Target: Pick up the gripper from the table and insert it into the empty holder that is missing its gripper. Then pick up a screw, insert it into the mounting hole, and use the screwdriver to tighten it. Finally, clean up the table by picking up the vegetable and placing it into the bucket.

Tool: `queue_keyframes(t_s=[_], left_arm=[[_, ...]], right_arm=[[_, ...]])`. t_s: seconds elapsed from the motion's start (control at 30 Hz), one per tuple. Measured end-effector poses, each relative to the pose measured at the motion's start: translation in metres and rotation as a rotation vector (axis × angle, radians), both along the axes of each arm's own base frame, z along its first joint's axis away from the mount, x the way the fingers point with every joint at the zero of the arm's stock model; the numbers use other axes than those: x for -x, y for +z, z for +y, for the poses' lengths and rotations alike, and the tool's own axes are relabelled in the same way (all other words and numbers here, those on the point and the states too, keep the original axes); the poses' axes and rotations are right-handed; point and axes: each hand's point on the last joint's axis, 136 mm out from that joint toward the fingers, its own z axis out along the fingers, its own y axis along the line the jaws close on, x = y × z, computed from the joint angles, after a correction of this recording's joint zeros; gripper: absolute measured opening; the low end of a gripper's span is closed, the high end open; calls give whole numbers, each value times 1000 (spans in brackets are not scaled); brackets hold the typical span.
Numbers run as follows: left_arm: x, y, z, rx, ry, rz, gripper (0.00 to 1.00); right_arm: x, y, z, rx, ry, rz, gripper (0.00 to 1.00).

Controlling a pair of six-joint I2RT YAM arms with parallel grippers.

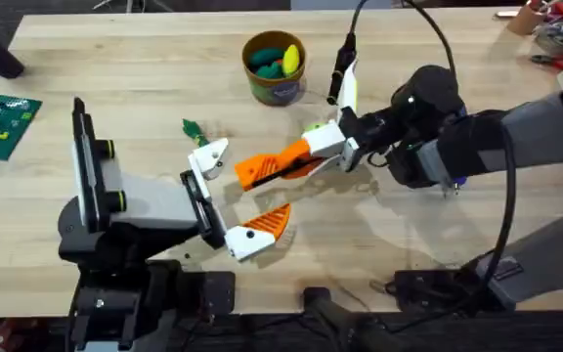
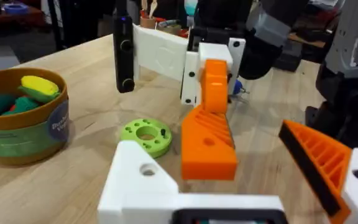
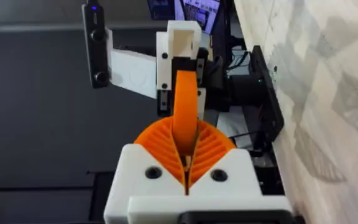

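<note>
The gripper (image 1: 272, 166) (orange, tapered) hangs clamped in the right gripper (image 1: 332, 149), just beside the holder (image 1: 208, 156). The right arm reaches across, wrist level; the left gripper (image 1: 225, 196) gapes wide, bucket (image 1: 274, 66) beyond.

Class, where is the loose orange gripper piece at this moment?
In the overhead view the gripper is mid-table, clamped in the right gripper, its free end near the left arm's empty holder.

The orange gripper (image 2: 209, 127) hangs clamped in the right gripper (image 2: 207, 68), just beyond the white holder (image 2: 143, 180). A green disc (image 2: 146, 136) lies beside the bucket (image 2: 22, 121).
</note>
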Motion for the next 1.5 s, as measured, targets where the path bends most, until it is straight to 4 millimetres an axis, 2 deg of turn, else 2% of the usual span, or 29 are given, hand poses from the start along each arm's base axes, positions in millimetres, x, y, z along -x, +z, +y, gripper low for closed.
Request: queue_keyframes(t_s=[0.67,1.03,1.5], left_arm=[[0,0,0,0,0,0,986],[0,0,0,0,0,0,986],[0,0,0,0,0,-1,986]], right_arm=[[1,1,1,-1,5,-2,15],[-3,9,7,-22,20,-53,15],[-4,-1,9,-22,23,-81,15]])
